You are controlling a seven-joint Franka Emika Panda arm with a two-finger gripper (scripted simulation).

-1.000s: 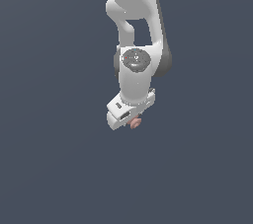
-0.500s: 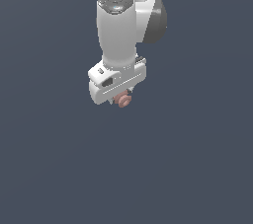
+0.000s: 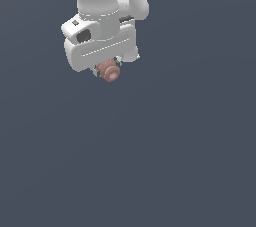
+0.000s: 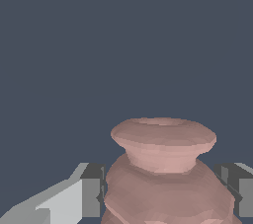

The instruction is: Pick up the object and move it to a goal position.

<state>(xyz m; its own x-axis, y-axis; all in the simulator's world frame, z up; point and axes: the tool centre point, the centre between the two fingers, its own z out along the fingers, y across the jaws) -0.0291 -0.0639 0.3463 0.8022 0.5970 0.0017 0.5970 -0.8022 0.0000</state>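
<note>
The object (image 3: 109, 71) is a small pinkish-brown lump with rounded ridged lobes, hanging under the white gripper (image 3: 106, 69) near the top of the exterior view, left of centre. The gripper is shut on it, and only the lower lobes stick out below the hand. In the wrist view the object (image 4: 163, 168) fills the space between the two grey fingertips (image 4: 91, 191), which press against its sides. The gripper (image 4: 163, 193) holds it up in the air above the dark surface.
A plain dark blue-grey surface (image 3: 150, 161) fills the rest of both views. The white arm (image 3: 105, 1) with a black joint cover rises out of the top of the exterior view.
The arm has carried the object upward and toward the exterior view's left, closer to the camera, so hand and object look larger. The grip on the object has held.
</note>
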